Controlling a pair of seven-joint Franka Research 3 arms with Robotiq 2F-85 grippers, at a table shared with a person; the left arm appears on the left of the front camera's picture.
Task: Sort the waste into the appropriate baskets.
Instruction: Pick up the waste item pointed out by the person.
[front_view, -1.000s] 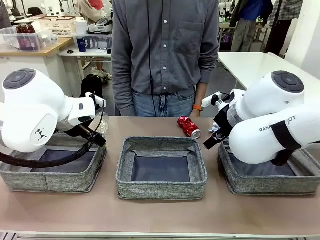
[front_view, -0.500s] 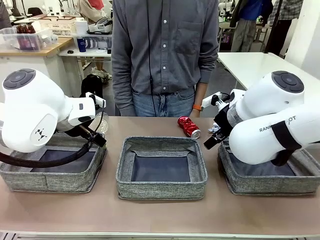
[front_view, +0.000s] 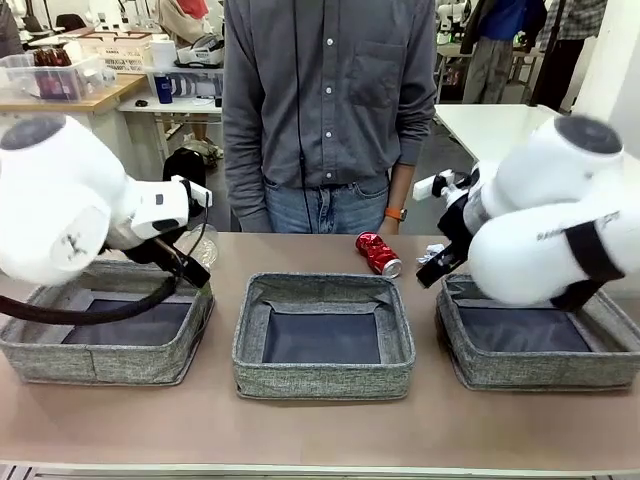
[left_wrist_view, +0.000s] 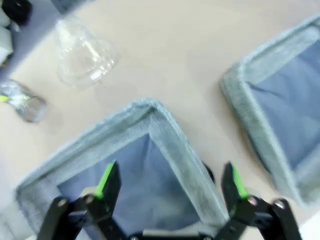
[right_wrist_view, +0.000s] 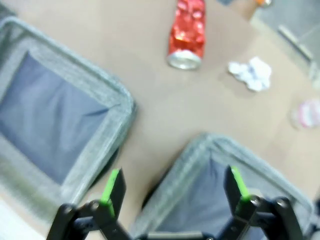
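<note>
Front view: a person (front_view: 330, 100) is standing behind a table (front_view: 320, 430) that is carrying three grey baskets in a row: the left basket (front_view: 100, 362), the middle basket (front_view: 320, 378) and the right basket (front_view: 545, 370). A red drink can (front_view: 378, 254) is lying on its side behind the middle basket, with a white paper wad (front_view: 432, 255) lying near it on the right.

Left wrist view: the left gripper (left_wrist_view: 170, 182) is hanging above a corner of the left basket, jaws released and holding nothing. A clear plastic cup (left_wrist_view: 82, 52) and a small bottle (left_wrist_view: 22, 100) are lying on the table beyond.

Right wrist view: the right gripper (right_wrist_view: 172, 187) is hovering over a corner of the right basket, jaws spread wide and empty. The can and wad are lying beyond it.
</note>
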